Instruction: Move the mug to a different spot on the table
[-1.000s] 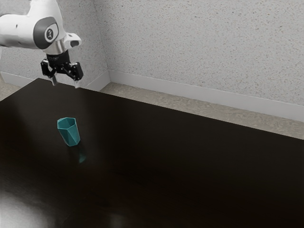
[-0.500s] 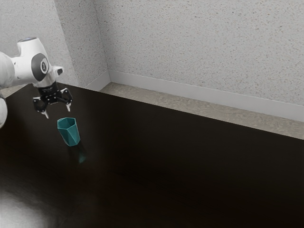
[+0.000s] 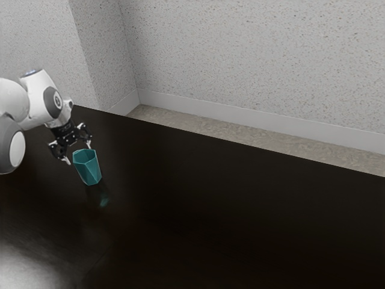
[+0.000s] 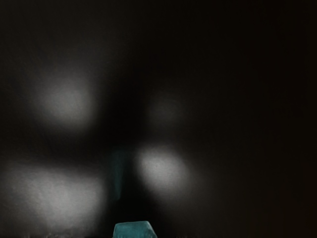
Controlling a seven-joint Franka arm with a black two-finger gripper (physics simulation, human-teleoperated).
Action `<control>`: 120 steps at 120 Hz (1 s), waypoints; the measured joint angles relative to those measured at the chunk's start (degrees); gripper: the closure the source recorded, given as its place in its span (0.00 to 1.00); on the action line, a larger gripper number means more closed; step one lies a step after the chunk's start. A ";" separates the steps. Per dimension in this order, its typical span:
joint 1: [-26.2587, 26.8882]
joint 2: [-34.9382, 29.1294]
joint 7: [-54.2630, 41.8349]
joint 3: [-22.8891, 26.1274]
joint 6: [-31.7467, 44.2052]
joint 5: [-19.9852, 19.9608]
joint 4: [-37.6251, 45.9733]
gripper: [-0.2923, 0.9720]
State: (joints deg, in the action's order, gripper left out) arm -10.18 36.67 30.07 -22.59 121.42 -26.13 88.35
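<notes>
Outside, spread fingers [image 3: 58,152] hang beside the mug [image 3: 88,167]; wrist view catches its teal rim.

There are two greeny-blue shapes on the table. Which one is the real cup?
The bright teal mug, upright beside the gripper. The dim smear just below it is only its reflection in the glossy table.

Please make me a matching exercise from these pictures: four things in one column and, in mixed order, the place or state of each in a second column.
1. teal faceted mug
2. black two-finger gripper
3. dark glossy table
4. white baseboard

a. along the foot of the speckled wall
b. open, close beside the mug's rim
c. standing upright
d. supporting the mug

Pairs: 1-c, 2-b, 3-d, 4-a
</notes>
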 joint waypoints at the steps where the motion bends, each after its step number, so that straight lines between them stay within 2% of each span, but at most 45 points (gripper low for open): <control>1: 0.00 0.03 0.15 0.03 0.02 -0.04 0.03 0.27; 19: -0.01 0.93 2.45 -0.03 0.26 -0.39 -0.21 0.37; 66: 0.06 1.21 6.35 -0.08 0.38 -0.72 -0.67 0.54; 120: 0.17 -0.83 8.73 -0.01 -0.26 -1.67 1.71 0.70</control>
State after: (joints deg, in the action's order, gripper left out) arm -10.01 35.84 38.80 -22.61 121.16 -27.80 90.06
